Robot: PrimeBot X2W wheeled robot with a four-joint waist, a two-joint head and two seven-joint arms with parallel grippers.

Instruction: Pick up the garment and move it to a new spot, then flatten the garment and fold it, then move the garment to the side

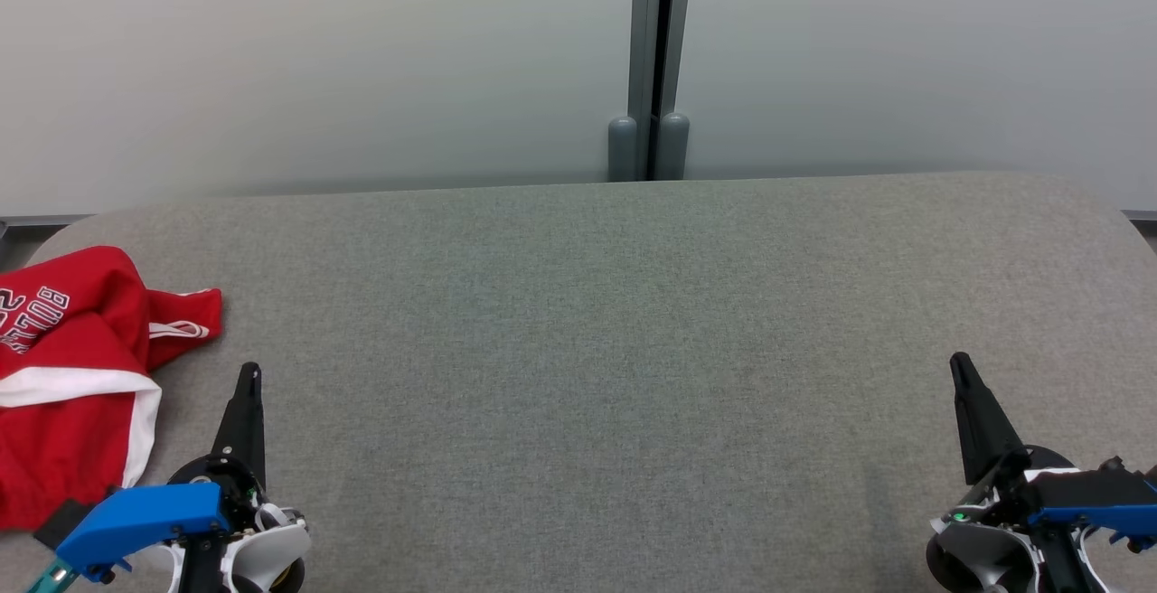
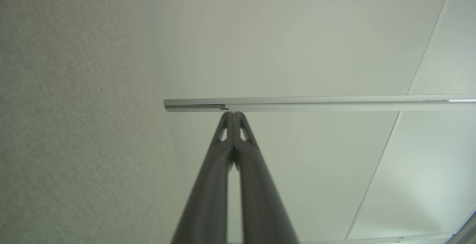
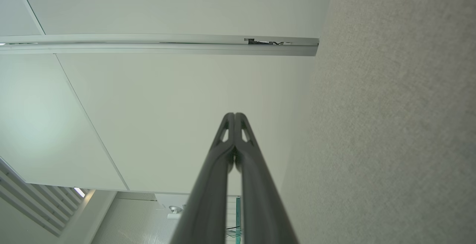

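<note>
A crumpled red garment (image 1: 77, 376) with white trim and white lettering lies at the far left edge of the grey felt table (image 1: 597, 367). My left gripper (image 1: 249, 374) stands just to the garment's right at the lower left, shut and empty, apart from the cloth. At the lower right my right gripper (image 1: 958, 367) is also shut with nothing in it. In the left wrist view the left gripper (image 2: 233, 114) has its tips pressed together, pointing at the pale wall. The right gripper (image 3: 234, 115) looks the same in the right wrist view.
A pale partition wall (image 1: 316, 60) with a grey vertical post (image 1: 651, 60) runs along the table's far edge. The table's corners are rounded. Broad grey surface lies between the two grippers.
</note>
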